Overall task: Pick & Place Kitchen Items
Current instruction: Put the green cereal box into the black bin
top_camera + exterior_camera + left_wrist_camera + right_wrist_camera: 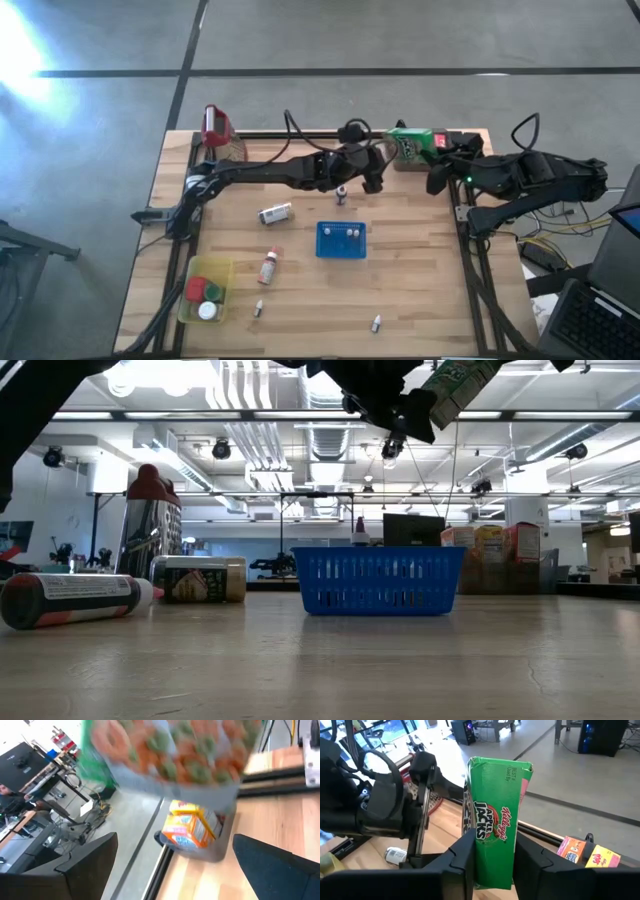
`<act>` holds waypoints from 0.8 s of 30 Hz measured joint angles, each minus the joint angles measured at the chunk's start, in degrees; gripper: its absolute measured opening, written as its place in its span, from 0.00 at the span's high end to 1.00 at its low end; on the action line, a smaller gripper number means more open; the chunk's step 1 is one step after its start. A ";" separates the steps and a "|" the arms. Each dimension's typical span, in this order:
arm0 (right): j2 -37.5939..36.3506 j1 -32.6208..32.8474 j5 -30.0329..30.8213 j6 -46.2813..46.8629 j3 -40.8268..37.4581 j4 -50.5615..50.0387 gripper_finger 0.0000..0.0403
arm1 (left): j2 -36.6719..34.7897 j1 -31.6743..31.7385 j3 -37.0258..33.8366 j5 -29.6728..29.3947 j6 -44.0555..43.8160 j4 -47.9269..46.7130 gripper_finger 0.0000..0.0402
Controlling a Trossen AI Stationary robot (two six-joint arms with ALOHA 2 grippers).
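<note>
The right claw (490, 865) grips a green cereal box (496, 822) above the wooden counter's (420, 300) far edge; the left claw (175, 865) gapes nearby. Beyond lies an open workshop.

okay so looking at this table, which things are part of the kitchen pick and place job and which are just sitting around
Part of the job:
- green cereal box, clamped in the right gripper
- orange and yellow cartons
- small tin lying on its side
- tiny white-capped bottles

Just lying about:
- blue perforated tray
- metal box grater with red top
</note>
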 joint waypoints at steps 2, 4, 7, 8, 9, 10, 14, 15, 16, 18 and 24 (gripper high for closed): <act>-0.40 -0.01 0.00 0.02 0.02 -0.08 0.78 | 0.00 0.07 0.00 -0.46 -0.02 -1.86 0.00; -0.79 -0.02 0.03 0.02 0.02 -0.17 0.79 | 0.00 0.33 -0.02 -2.56 -1.17 -3.76 0.00; -1.30 0.00 0.03 0.02 -0.04 -0.51 0.78 | 0.00 1.07 -0.02 -3.90 -3.53 -5.17 0.00; -1.45 0.00 0.03 0.02 -0.07 -1.02 0.77 | 0.00 1.23 -0.05 -3.85 -4.03 -5.18 0.00; -1.57 0.00 0.03 0.13 -0.09 -1.60 0.77 | 0.00 1.34 -0.16 -3.77 -4.37 -5.19 0.00; -1.74 -0.01 0.03 0.47 -0.09 -2.30 0.76 | 0.00 1.40 -0.41 -3.40 -4.68 -5.09 0.00; -2.01 -0.02 0.03 2.91 -0.14 -5.67 0.73 | -0.46 1.18 -4.00 -0.60 -5.35 -0.18 0.01; -2.07 0.00 0.03 3.75 -0.15 -6.61 0.73 | -0.97 1.16 -5.59 -0.01 -5.35 2.46 0.01; -2.07 0.00 0.05 4.64 -0.15 -7.51 0.73 | -1.59 1.16 -7.62 0.14 -5.32 5.23 0.01; -2.14 -0.02 0.32 5.97 -0.15 -9.05 0.73 | -3.42 1.23 -12.43 0.13 -5.32 12.08 0.01; -2.27 -0.02 1.60 9.21 -0.15 -13.43 0.77 | -11.99 1.25 -31.61 0.14 -3.80 35.46 0.01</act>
